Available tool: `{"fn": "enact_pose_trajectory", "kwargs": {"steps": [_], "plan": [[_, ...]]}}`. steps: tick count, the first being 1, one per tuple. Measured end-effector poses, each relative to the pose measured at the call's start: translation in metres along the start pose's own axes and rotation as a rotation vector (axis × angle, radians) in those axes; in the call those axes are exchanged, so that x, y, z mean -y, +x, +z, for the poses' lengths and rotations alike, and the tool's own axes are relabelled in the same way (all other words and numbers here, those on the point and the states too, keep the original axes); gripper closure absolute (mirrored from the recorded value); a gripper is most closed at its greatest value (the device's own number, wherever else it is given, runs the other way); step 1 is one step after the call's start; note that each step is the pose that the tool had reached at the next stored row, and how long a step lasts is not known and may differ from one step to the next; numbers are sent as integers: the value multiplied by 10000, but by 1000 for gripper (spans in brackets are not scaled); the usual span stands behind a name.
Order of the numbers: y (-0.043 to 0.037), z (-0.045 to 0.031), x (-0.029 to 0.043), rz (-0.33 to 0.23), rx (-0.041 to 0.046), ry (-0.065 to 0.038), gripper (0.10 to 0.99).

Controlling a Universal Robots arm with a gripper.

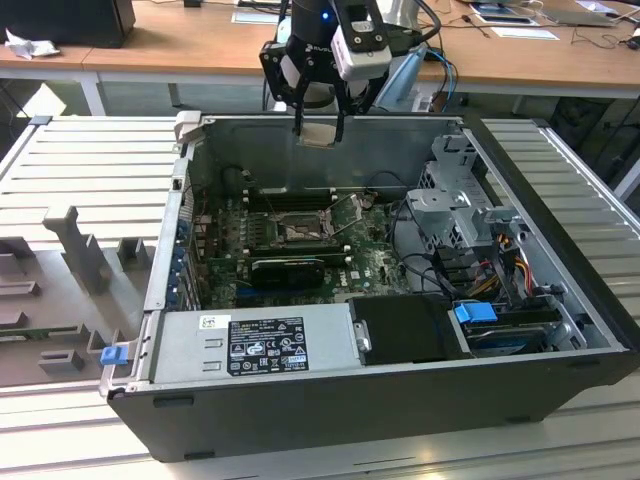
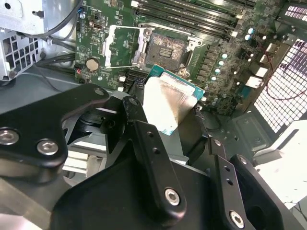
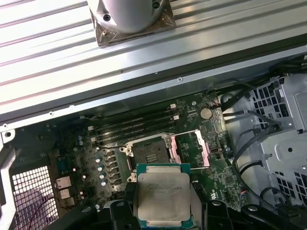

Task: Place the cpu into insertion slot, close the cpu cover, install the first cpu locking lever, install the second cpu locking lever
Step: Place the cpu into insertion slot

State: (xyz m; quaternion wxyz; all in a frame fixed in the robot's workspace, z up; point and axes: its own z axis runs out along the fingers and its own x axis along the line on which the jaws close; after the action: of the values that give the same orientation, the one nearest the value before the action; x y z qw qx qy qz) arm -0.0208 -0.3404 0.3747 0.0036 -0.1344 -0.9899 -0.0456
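Now my hand (image 1: 319,134) grips the cpu (image 3: 162,195) by its edges, well above the uncovered insertion slot (image 3: 147,154).

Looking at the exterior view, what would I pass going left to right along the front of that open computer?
Blue clip → grey power-supply box → black block → blue latch. Farther back, the gripper holds the cpu.
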Motion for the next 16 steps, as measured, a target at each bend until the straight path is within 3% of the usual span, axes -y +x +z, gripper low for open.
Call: {"fn": "enact_pose_trajectory", "kwargs": {"steps": [16], "plan": [[0,3,0,630,56,-12,557]]}}
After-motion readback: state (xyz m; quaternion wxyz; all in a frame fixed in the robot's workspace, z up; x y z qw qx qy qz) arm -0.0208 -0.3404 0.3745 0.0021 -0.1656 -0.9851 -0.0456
